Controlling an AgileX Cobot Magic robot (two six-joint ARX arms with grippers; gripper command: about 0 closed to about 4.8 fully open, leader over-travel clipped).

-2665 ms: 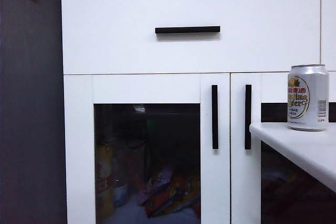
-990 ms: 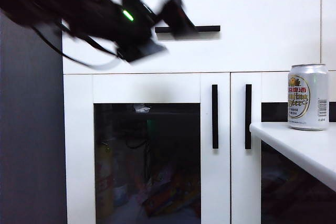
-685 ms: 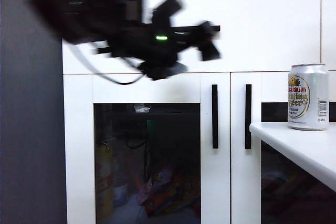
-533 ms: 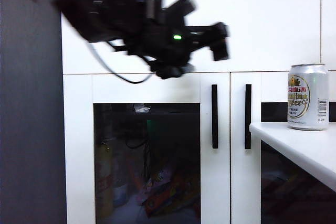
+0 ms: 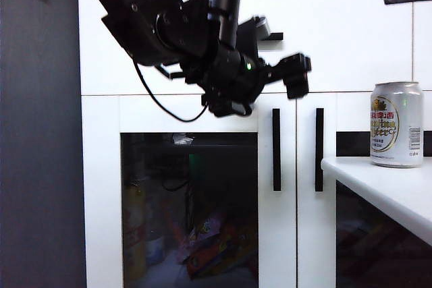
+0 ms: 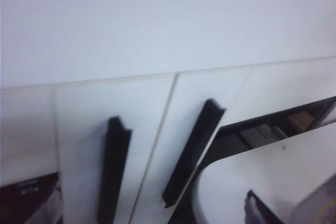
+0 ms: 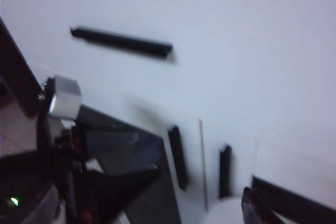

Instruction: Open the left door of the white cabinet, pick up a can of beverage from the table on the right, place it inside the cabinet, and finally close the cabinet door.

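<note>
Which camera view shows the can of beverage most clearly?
The exterior view: the can of beverage stands upright and whole on the table, label readable. The left wrist view perhaps catches its blurred edge; the right wrist view does not show it.

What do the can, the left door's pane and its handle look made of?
Can: likely aluminium, a brushed silver sheen. Left door pane: dark glass, with goods showing dimly through it. Its handle: matte black bar, metal or plastic, can't tell.
</note>
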